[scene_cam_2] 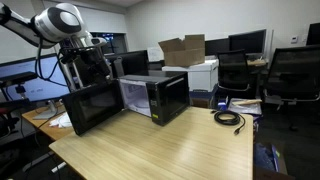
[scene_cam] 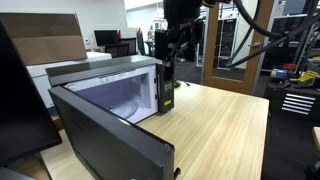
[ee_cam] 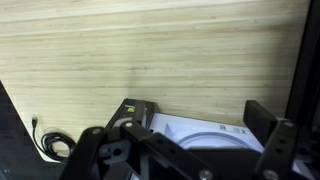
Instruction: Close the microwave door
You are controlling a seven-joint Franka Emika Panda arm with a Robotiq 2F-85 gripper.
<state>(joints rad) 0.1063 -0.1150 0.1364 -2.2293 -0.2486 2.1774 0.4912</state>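
Observation:
The microwave (scene_cam: 100,70) stands on a wooden table, its pale interior (scene_cam: 120,97) exposed. It also shows in an exterior view (scene_cam_2: 160,95). The microwave door (scene_cam: 110,125) is a dark panel swung wide open, also seen in an exterior view (scene_cam_2: 92,107). My gripper (scene_cam: 167,55) hangs open and empty above the microwave's front, near the black control panel (scene_cam: 165,88) with its yellow sticker. In an exterior view the gripper (scene_cam_2: 97,66) is just above the door's top edge. In the wrist view the fingers (ee_cam: 190,150) are spread over the interior and its turntable (ee_cam: 210,135).
A black cable (scene_cam_2: 230,120) lies coiled on the table and also shows in the wrist view (ee_cam: 50,145). A brown cardboard box (scene_cam_2: 183,48) sits on a white cabinet (scene_cam_2: 205,72) behind the table. A monitor (scene_cam_2: 20,78) and office chairs (scene_cam_2: 295,75) stand around.

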